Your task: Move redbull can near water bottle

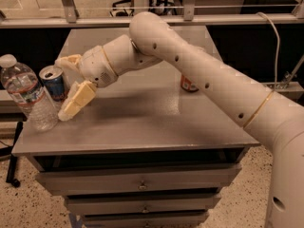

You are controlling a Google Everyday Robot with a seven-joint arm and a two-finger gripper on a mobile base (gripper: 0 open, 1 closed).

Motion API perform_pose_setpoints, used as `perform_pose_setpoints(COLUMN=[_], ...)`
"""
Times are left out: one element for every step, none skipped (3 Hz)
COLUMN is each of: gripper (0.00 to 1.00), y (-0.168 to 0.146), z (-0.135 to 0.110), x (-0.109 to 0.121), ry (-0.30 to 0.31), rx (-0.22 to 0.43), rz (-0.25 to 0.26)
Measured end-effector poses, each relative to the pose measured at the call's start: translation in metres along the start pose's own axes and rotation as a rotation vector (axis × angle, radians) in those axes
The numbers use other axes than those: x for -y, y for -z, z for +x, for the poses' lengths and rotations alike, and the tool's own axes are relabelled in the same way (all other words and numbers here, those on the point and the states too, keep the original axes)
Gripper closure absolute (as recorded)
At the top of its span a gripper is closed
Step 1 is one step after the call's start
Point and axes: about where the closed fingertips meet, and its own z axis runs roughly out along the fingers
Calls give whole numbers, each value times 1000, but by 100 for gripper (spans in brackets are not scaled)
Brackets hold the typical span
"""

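The redbull can [52, 83], slim and blue-and-silver with a silver top, stands upright near the table's left edge. It is right beside the water bottle [26, 95], a clear ribbed bottle with a white cap. The two stand almost touching. My gripper [64, 87] is at the can's right side and is open. One cream finger [76, 101] reaches down in front of the can. The other finger [68, 61] shows behind the can. Neither finger visibly presses the can.
An orange-red soda can [188, 84] stands at the table's right middle, partly hidden behind my arm. The grey table [142, 122] sits over drawers. A metal rail runs behind it, and a cable hangs at the right.
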Motion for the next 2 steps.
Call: perform_pose_setpoints(gripper=[0, 0], y=[27, 69], z=[9, 20], x=[5, 17], ry=[-21, -42], rx=[-29, -64], rz=[75, 186])
